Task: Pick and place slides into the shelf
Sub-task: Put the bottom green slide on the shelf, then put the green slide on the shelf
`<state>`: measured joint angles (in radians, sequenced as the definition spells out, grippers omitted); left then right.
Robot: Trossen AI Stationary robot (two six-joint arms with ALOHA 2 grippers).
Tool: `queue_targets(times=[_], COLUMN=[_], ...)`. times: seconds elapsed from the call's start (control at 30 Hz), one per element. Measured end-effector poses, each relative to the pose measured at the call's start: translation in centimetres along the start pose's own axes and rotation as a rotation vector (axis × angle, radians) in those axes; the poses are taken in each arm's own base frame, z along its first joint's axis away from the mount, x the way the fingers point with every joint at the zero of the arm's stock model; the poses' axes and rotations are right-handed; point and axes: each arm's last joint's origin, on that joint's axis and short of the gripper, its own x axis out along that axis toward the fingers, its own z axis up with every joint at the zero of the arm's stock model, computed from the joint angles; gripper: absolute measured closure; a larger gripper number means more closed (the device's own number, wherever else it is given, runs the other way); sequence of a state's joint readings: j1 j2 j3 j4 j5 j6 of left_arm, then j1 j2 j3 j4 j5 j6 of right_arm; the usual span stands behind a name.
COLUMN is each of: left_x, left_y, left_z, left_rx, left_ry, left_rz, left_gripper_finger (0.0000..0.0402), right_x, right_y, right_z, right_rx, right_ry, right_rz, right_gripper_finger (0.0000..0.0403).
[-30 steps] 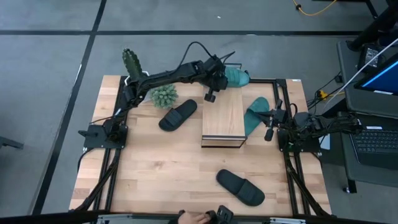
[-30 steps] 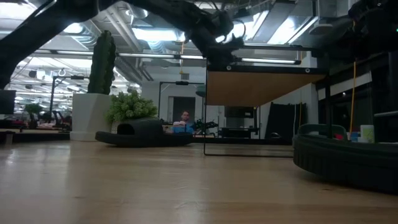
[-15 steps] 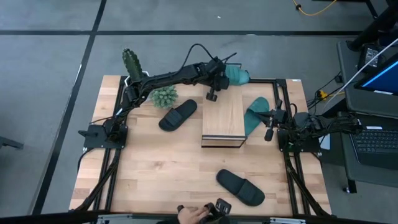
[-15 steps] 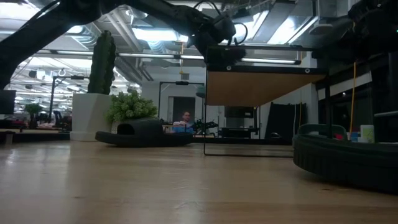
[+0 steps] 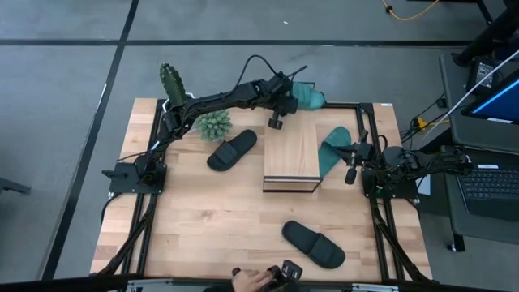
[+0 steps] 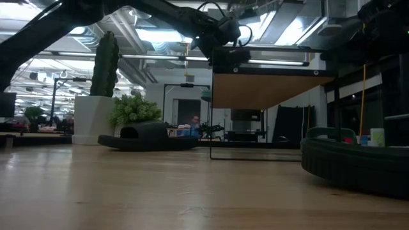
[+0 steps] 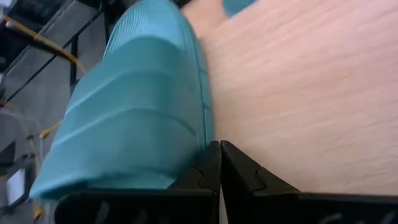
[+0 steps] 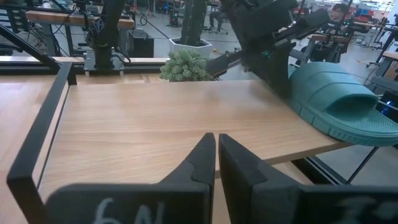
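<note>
The butcher-block table (image 5: 203, 219) carries everything, with the shelf (image 5: 290, 154) standing right of its middle, its plank top running lengthwise from the front edge toward the far edge. The left arm reaches across the far side of the table to the shelf's far end. There the left gripper (image 5: 276, 104) has its fingers pressed together, touching the side of a teal slide (image 5: 306, 97) — whether they pinch any of it cannot be told. That slide sits at the shelf's far end, partly overhanging it, long axis roughly left to right. The right gripper (image 5: 351, 166) waits just right of the shelf, jaws almost closed and holding nothing. Beside it the second teal slide (image 5: 333, 148) lies flat on the table at the shelf's right side. One black slide (image 5: 232, 150) lies left of the shelf, angled diagonally; the other black slide (image 5: 313, 244) lies near the front edge, also diagonal — well apart from the shelf.
</note>
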<state>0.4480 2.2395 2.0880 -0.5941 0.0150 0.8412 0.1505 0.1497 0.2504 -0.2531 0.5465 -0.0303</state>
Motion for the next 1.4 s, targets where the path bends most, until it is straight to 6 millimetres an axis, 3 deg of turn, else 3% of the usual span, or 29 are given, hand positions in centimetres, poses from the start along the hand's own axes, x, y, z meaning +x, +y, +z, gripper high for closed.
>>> queue_targets(times=[0.23, 0.43, 0.67, 0.9, 1.07, 1.17, 1.3, 1.4], left_x=[-0.4, -3.7, -7.0, -10.0, -11.0, -10.5, -7.0, -6.0], left_y=[-1.1, -0.8, 0.7, 1.4, 3.3, 3.6, 0.7, -0.5], left_z=[1.4, 3.3, 2.1, 3.3, 3.5, 3.1, 2.8, 3.0], left_rx=[0.031, 0.052, -0.129, -0.163, -0.230, -0.301, -0.330, -0.328], left_ry=[-0.036, -0.117, -0.238, -0.307, -0.420, -0.516, -0.523, -0.552], left_rz=[-0.030, -0.033, -0.217, -0.167, -0.077, -0.118, -0.149, -0.128], left_gripper_finger=[0.0401, 0.0401, 0.0401, 0.0401, 0.0402, 0.0401, 0.0401, 0.0401], right_x=[0.0, 0.0, 0.0, 0.0, 0.0, 0.0, 0.0, 0.0], right_y=[0.0, 0.0, 0.0, 0.0, 0.0, 0.0, 0.0, 0.0], right_z=[0.0, -0.1, -0.4, -0.5, -0.5, -0.5, -0.5, -0.5], right_rx=[-0.001, -0.001, 0.006, 0.021, 0.025, 0.026, 0.026, 0.026], right_ry=[0.003, 0.005, 0.038, 0.045, 0.045, 0.045, 0.045, 0.046], right_rz=[0.000, 0.001, 0.002, 0.000, 0.000, -0.001, 0.000, 0.000], right_gripper_finger=[0.0380, 0.0380, 0.0380, 0.0380, 0.0379, 0.0380, 0.0380, 0.0380])
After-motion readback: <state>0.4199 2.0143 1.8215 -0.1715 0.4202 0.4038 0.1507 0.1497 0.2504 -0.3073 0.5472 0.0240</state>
